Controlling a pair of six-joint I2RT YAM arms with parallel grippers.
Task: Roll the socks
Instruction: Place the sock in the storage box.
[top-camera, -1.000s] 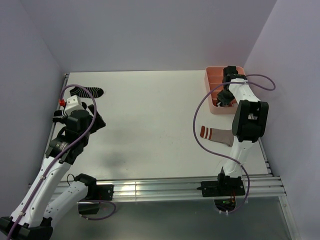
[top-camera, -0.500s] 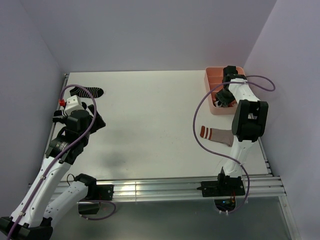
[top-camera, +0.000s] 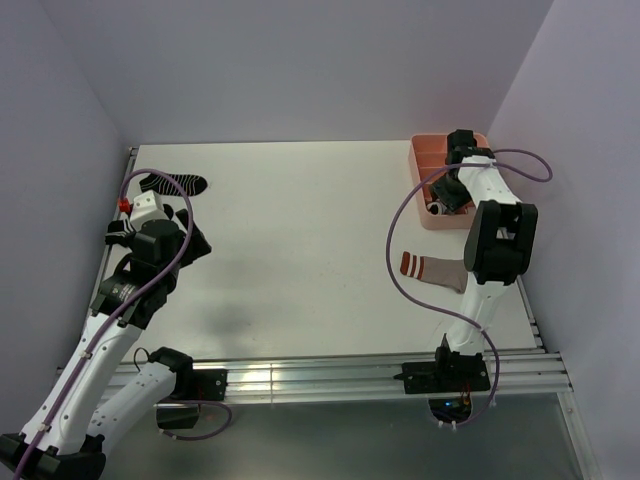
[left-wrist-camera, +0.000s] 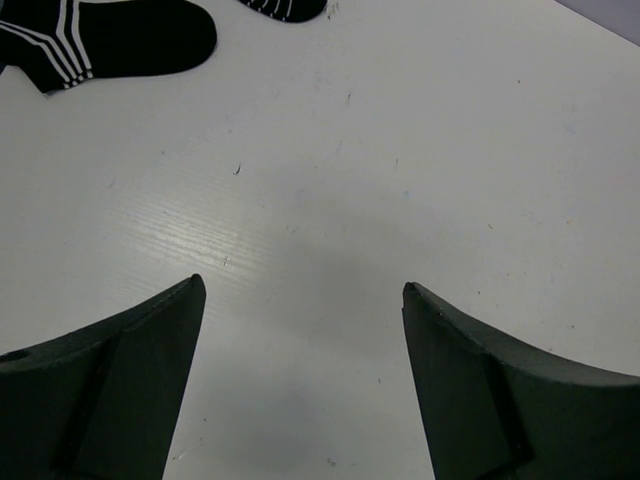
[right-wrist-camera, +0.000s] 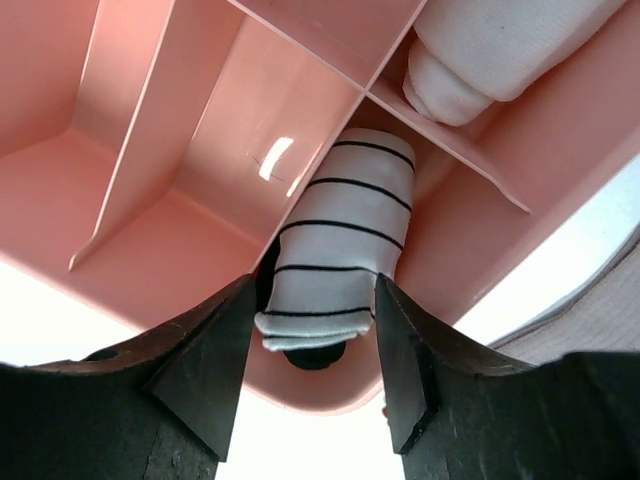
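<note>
My R gripper (right-wrist-camera: 315, 290) down in pink tray (right-wrist-camera: 150, 120), jaws parted either side of striped sock roll (right-wrist-camera: 345, 230) in one compartment, grip let go, white sock roll (right-wrist-camera: 490, 50) in adjoining compartment, L gripper (left-wrist-camera: 300, 300) spread wide over table (top-camera: 300, 230), black striped sock (left-wrist-camera: 110, 40) flat nearby, taupe sock (top-camera: 435, 269) flat beside R arm.

1 overhead view, 2 wrist close-ups (downward)

Bright, even light — soft shadows, some blown-out whites.
</note>
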